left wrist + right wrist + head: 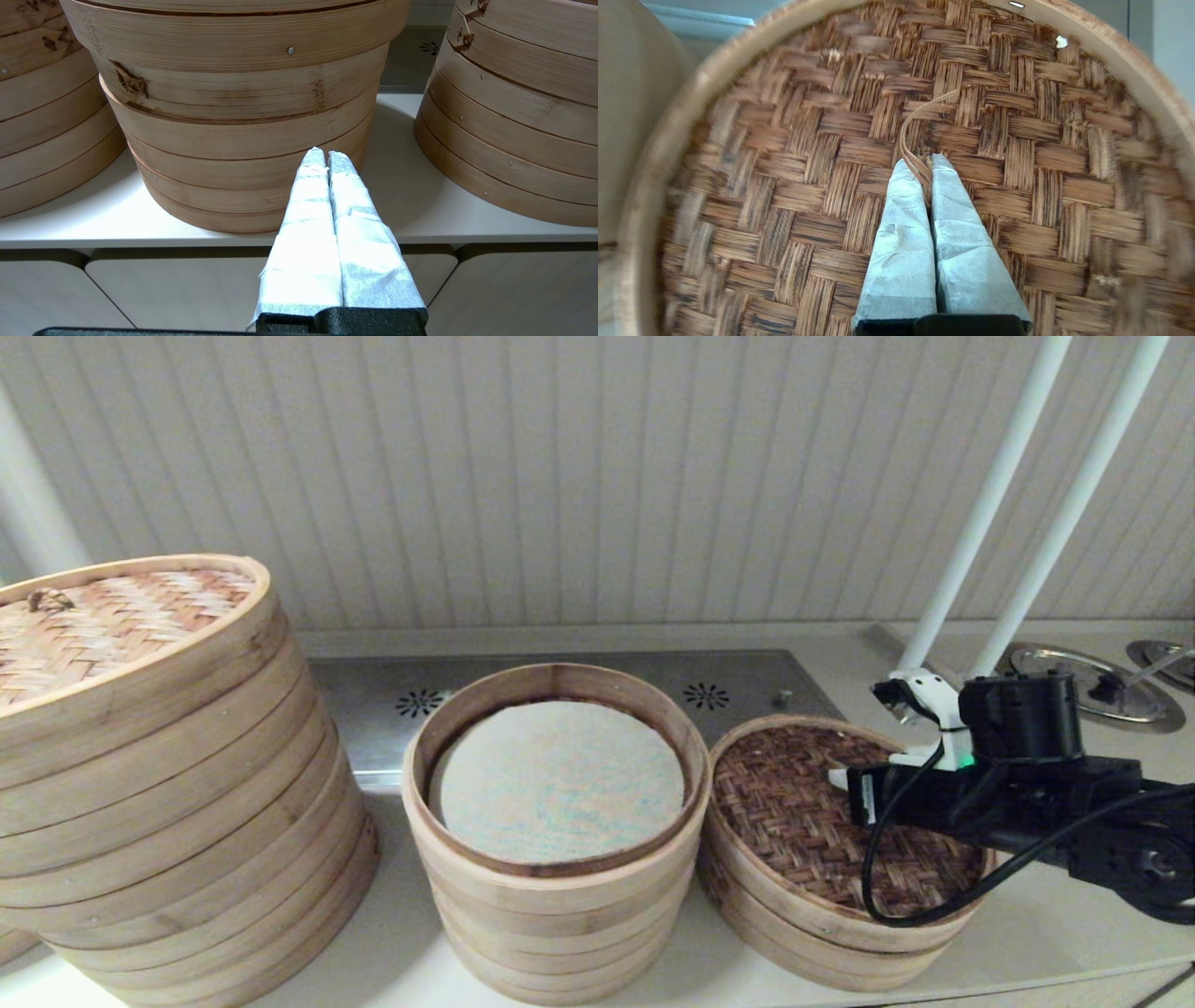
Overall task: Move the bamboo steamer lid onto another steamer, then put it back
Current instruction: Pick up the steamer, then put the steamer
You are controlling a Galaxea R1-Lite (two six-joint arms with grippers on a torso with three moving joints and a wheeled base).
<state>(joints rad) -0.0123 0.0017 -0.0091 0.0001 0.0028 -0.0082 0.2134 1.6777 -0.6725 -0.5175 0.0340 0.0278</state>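
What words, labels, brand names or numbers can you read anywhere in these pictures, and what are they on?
None can be read.
The bamboo steamer lid, held by its thin loop in the right gripper, bears only its weave.
The middle steamer stack shows only nails and grain marks.
The steel panel carries two sunburst patterns of holes, not writing.
The left gripper, low before the counter, is wrapped in plain tape.

Right end effector (928,161) is down on the bamboo steamer lid (822,154), dark herringbone weave filling the view. Its two paper-wrapped fingers (901,233) are pressed together, and a thin loop handle (915,126) of bamboo strip is pinched between the tips, arching up from the weave. The pale rim band (1134,70) curves round the edge, with a small white fleck (1061,42) near it.
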